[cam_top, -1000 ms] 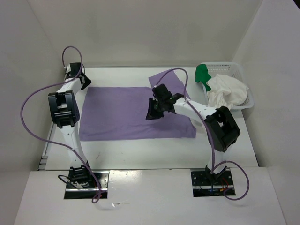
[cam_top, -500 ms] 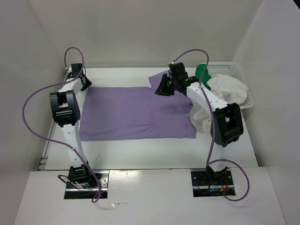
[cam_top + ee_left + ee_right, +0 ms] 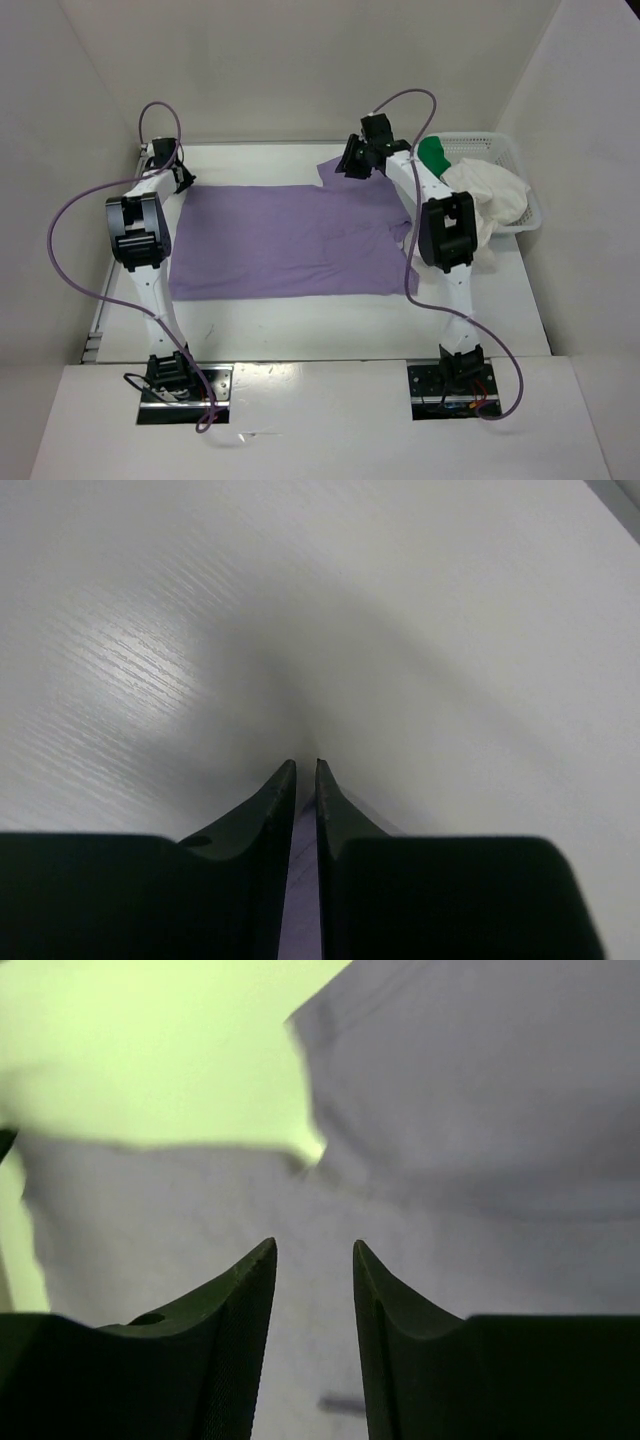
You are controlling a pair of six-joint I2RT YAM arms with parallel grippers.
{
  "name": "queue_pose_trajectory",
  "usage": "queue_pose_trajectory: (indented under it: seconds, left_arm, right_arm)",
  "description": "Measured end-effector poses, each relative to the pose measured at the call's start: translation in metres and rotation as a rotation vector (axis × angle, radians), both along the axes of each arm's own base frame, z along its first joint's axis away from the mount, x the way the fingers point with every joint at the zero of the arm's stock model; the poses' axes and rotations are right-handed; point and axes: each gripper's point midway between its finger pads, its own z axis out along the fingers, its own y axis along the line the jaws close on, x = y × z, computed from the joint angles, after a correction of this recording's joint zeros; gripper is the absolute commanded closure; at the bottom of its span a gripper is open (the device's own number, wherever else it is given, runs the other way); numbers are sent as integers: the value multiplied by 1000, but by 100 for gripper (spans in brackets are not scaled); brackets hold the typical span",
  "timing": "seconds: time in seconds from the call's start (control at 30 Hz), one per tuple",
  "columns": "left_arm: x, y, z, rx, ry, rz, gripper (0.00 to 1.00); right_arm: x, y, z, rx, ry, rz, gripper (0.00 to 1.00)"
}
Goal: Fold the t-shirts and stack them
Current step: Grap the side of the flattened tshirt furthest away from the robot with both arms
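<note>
A white table point(image 3: 300, 320) sits inside a plain white-walled enclosure point(image 3: 300, 70), with the two arm bases bolted at its near edge. The lavender t-shirt point(image 3: 285, 240) lies spread flat in the middle of the table, and everything else is placed from it.

At the lavender shirt's far left corner sits the left gripper point(image 3: 183, 178). In the left wrist view its jaws are drawn almost together, with a thin strip of lavender cloth pinched in the slit between them and bare white table beyond the tips.

At the lavender shirt's far right corner, over the sleeve that sticks out there, hangs the right gripper point(image 3: 357, 165). The right wrist view shows its fingers point(image 3: 245, 1290) set well apart with nothing between them; lavender cloth fills the space beneath and ahead, with a patch of table to one side. The tips do not touch the cloth.

Off the lavender shirt's right edge stands a white mesh basket point(image 3: 505, 150). The white t-shirt point(image 3: 487, 192) spills out of it toward the lavender shirt, partly hidden by the right arm. The green t-shirt point(image 3: 431, 155) shows as a small bunch at the basket's corner nearest the lavender shirt's far right sleeve, just beside the white one
</note>
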Motion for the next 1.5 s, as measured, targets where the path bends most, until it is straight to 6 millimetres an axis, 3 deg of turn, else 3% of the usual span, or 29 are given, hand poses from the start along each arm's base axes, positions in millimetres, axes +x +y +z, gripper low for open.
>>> queue_pose_trajectory:
  seconds: [0.1, 0.2, 0.23, 0.33, 0.57, 0.77, 0.9, 1.23, 1.5]
  left_arm:
    - [0, -1, 1, -2, -6, -5, 82]
    - [0, -4, 1, -11, -12, -14, 67]
    - [0, -5, 1, -16, -15, -20, 57]
    - [2, -8, 4, -25, -28, -30, 54]
    - [-2, -13, 3, -44, -24, -49, 71]
    - [-3, -15, 2, -51, -18, -55, 90]
    - [-4, -16, 1, -52, -17, -55, 97]
    - [-9, -19, 1, -68, -11, -63, 100]
    - [-15, -23, 1, -79, -2, -71, 100]
  right_arm:
    - [38, -20, -17, -31, -6, -65, 52]
    - [74, -37, -24, -56, -32, -120, 49]
    - [88, -41, -21, -53, -65, -135, 46]
    - [114, -58, -23, -46, -114, -187, 46]
    - [129, -88, -40, -59, -115, -267, 43]
    - [136, -95, -57, -81, -119, -305, 38]
    - [137, -97, -72, -89, -109, -320, 36]
    - [152, -99, -74, -40, -154, -370, 35]
    - [158, -111, -71, -21, -165, -414, 40]
